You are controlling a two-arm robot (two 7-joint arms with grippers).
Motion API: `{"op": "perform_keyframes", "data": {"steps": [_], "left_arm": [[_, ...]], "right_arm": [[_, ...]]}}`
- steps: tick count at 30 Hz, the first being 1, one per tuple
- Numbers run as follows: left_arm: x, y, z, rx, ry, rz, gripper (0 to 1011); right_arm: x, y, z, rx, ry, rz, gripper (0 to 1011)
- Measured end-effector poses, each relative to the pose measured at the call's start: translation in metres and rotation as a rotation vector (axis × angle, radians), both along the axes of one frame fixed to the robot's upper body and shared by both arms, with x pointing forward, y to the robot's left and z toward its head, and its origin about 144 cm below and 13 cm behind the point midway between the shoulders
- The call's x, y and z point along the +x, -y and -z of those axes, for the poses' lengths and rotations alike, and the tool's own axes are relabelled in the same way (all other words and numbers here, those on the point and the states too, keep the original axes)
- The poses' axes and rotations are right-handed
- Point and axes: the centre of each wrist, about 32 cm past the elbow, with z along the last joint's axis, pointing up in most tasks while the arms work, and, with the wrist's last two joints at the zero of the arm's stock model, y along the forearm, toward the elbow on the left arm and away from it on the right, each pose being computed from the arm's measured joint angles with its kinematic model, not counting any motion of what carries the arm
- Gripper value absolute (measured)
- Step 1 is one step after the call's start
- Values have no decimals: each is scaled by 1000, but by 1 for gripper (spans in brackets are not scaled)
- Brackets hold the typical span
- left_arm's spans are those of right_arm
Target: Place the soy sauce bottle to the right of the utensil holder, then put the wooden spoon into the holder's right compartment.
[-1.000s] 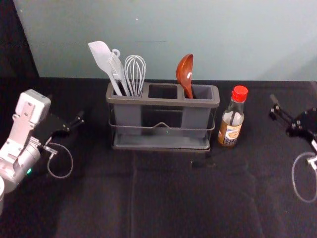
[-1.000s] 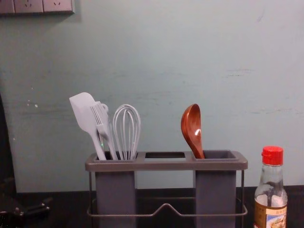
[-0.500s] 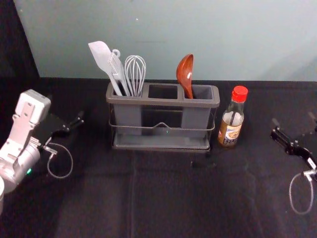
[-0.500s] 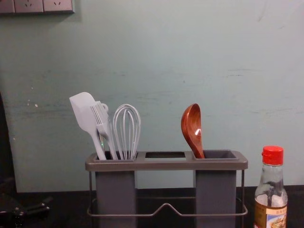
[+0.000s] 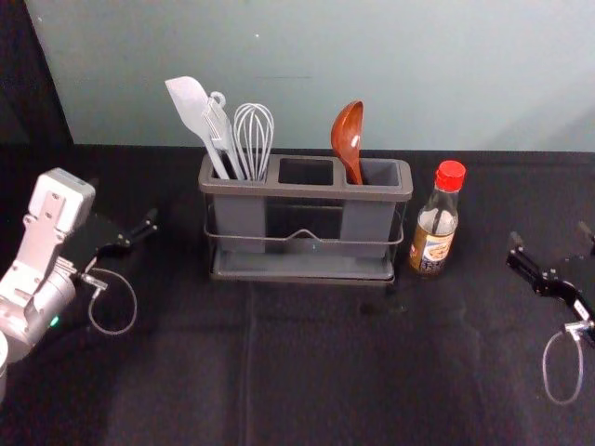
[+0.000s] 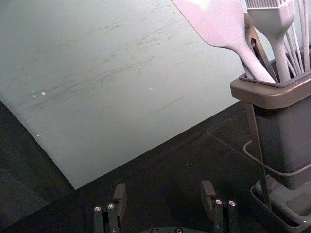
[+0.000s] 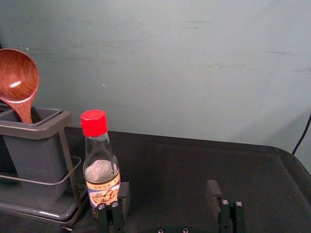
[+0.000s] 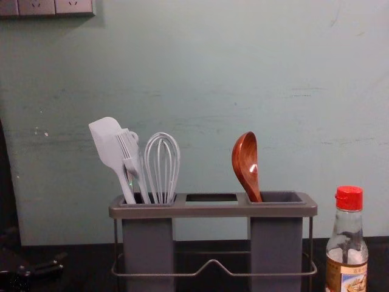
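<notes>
The soy sauce bottle [image 5: 435, 223] stands upright just right of the grey utensil holder [image 5: 307, 190], a narrow gap between them in the head view. The reddish-brown wooden spoon [image 5: 347, 139] leans in the holder's right compartment, bowl up; its lower handle is hidden inside. At the head view's right side my right gripper [image 5: 550, 234] is open, apart from the bottle. In the right wrist view the right gripper [image 7: 168, 191] has nothing between its fingers, and the bottle [image 7: 103, 165] appears behind one fingertip. My left gripper [image 5: 122, 204] stays left of the holder, open and empty in the left wrist view [image 6: 164, 191].
A white spatula [image 5: 195, 116], a brush and a whisk [image 5: 254, 135] stand in the holder's left compartment. The pale wall [image 5: 307, 56] rises behind the black-covered table [image 5: 325, 372]. A thin cable [image 7: 303, 133] hangs by the wall in the right wrist view.
In the head view my right gripper has come further into the picture from the right edge, with its other finger now visible. The left arm, holder, spoon and bottle have stayed put.
</notes>
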Motion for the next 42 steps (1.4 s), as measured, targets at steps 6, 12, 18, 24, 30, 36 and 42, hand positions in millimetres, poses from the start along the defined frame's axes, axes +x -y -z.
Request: {"op": "perform_keyframes", "data": {"steps": [6, 12, 18, 24, 30, 36, 42], "left_arm": [[0, 0, 0, 0, 0, 0, 1005], [0, 0, 0, 0, 0, 0, 1005], [0, 0, 0, 0, 0, 0, 1005], [0, 0, 0, 0, 0, 0, 1005], [0, 0, 0, 0, 0, 0, 1005], [0, 0, 0, 0, 0, 0, 1005], [0, 0, 0, 0, 0, 0, 1005]], "right_arm": [[0, 0, 0, -11, -9, -12, 1004], [0, 0, 0, -10, -7, -12, 1004], [0, 0, 0, -8, -5, -12, 1004], [0, 0, 0, -7, -5, -11, 1004], [0, 0, 0, -6, -5, -10, 1004], [0, 0, 1, -5, -5, -10, 1004], [0, 0, 0, -4, -4, -10, 1004]]}}
